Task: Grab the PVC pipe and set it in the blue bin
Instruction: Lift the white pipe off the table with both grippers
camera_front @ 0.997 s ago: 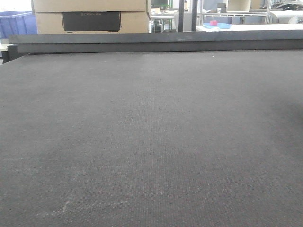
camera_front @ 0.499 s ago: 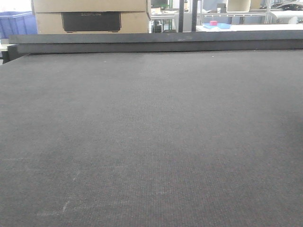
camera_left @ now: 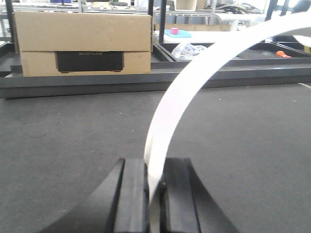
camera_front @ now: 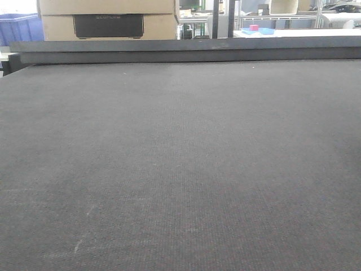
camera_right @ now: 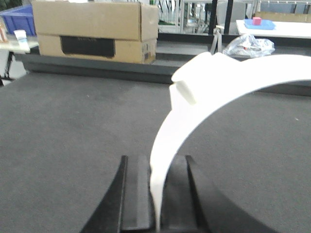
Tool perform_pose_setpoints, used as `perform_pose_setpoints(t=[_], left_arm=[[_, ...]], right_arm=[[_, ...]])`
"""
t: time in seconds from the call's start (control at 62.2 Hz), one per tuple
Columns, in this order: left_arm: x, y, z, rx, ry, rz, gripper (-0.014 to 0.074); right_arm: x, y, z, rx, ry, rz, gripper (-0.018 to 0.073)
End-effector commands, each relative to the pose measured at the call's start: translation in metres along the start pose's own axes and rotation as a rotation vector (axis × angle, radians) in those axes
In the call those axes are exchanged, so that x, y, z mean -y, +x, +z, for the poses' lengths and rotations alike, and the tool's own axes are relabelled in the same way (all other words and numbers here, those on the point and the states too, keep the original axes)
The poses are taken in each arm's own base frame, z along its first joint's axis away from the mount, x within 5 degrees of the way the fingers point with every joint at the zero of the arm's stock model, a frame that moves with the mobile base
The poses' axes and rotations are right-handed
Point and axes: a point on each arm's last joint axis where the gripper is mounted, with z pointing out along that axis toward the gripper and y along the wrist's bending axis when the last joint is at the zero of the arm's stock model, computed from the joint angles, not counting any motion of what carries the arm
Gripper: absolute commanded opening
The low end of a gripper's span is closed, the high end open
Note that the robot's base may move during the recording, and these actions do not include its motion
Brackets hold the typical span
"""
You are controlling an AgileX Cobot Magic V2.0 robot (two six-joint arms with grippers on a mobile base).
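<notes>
In the left wrist view a white curved PVC pipe [camera_left: 194, 82] arcs up and to the right from my left gripper [camera_left: 155, 167], which is shut on its thin wall. The right wrist view has a similar white curved PVC pipe [camera_right: 204, 92] with a small lug, and my right gripper [camera_right: 156, 165] is shut on its wall. Both hang above the dark mat. A blue bin [camera_front: 20, 28] stands far off at the back left, and its corner [camera_right: 19, 14] also shows in the right wrist view. Neither gripper nor any pipe appears in the front view.
A cardboard box [camera_front: 107, 20] sits beyond the raised black ledge [camera_front: 186, 51] at the mat's far edge. A crumpled plastic bag [camera_right: 248, 46] lies behind the ledge to the right. A blue tray with a pink block [camera_front: 256, 29] rests on a far white table.
</notes>
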Motion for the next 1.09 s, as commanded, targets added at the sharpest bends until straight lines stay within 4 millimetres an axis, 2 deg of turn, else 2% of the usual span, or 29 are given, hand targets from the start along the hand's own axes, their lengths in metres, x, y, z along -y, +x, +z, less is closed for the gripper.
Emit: perform_pose_setpoints(t=[0.0,1.078], left_arm=[[0.0002,-0.0037,-0.0016,0.041,0.002,0.007,-0.0111],[-0.0002,-0.0079,-0.0019,0.087,-0.003,0.006,-0.0111]], right_arm=[[-0.001,-0.0026,-0.0033,0.035,-0.006,0.008,-0.0169],[-0.0009,-0.003,-0.0033,0.039,-0.005,0.008,-0.0169]])
